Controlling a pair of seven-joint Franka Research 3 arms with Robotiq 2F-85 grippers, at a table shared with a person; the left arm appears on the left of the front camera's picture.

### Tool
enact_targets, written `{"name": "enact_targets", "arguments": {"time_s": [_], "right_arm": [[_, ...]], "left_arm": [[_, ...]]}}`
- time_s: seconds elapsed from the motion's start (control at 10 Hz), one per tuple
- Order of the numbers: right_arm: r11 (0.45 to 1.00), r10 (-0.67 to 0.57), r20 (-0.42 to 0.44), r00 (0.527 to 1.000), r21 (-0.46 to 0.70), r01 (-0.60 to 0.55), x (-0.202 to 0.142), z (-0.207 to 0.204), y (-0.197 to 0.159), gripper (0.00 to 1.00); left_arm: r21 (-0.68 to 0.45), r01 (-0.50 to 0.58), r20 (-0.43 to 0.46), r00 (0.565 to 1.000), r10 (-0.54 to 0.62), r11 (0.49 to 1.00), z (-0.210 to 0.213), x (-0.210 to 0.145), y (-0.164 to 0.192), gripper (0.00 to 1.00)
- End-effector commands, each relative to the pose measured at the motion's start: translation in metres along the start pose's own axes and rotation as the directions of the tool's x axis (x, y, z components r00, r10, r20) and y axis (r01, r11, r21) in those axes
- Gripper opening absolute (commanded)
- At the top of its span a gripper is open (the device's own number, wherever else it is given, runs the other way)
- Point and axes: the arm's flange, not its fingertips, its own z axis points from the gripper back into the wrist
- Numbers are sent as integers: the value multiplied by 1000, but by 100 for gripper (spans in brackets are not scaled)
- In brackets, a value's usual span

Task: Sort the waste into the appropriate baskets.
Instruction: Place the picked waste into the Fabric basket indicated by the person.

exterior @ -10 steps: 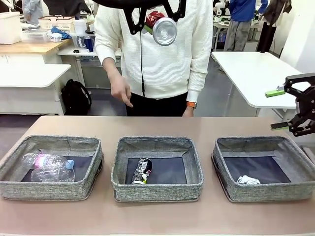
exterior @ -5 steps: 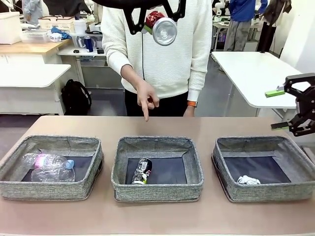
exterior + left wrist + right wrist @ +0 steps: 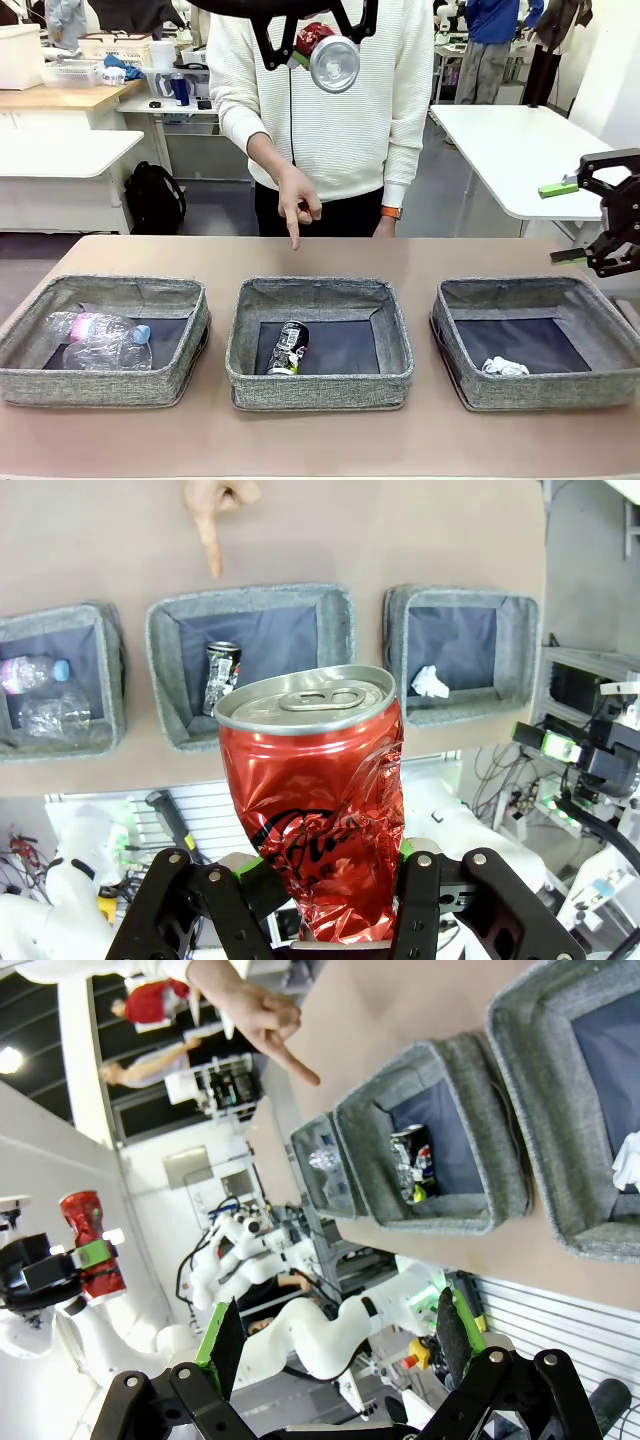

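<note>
In the front view, the left gripper (image 3: 312, 50) hangs at the top centre of the frame, clenched on a dented red can (image 3: 326, 55) whose silver end faces the camera. The right gripper (image 3: 566, 222) sits at the right edge, its green-padded fingers spread apart and holding nothing. Three baskets line the lower half: the left basket (image 3: 105, 385) holds two clear bottles (image 3: 100, 340) (one with a blue cap and pink label), the middle basket (image 3: 318, 388) holds a black can (image 3: 288, 348) lying near its left wall, and the right basket (image 3: 540, 390) holds a paper wad (image 3: 504, 367). Above the middle basket, a person's hand (image 3: 296, 205) points one finger down at the table. In the left wrist view, the red can (image 3: 320, 795) fills the lower centre, gripped between the fingers at the bottom edge; the three baskets run across the upper half, with the black can (image 3: 220, 677) in the middle one, the wad (image 3: 430, 682) in the right one, and the pointing hand (image 3: 215, 510) at the top. In the right wrist view, the open fingers (image 3: 228, 1345) rise from the bottom edge, the black can (image 3: 412, 1163) lies in the central basket, and the red can (image 3: 92, 1245) shows at far left.
</note>
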Motion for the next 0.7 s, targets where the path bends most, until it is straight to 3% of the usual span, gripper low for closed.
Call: {"name": "enact_targets", "arguments": {"time_s": [0.0,0.1,0.4,0.6], "right_arm": [[1000,-18,-3,1000,18,18,0,0,4,100],[1000,-18,-3,1000,18,18,0,0,4,100],[1000,-18,-3,1000,18,18,0,0,4,100],[1000,-18,-3,1000,18,18,0,0,4,100]], "left_arm": [[21,0,53,999,-1,1000,-33,-13,10,25],[31,-26,66,998,24,999,-72,-16,27,25],[55,75,53,996,-78,996,-162,-24,62,25],[113,114,-29,993,-111,987,-212,-18,68,25]]}}
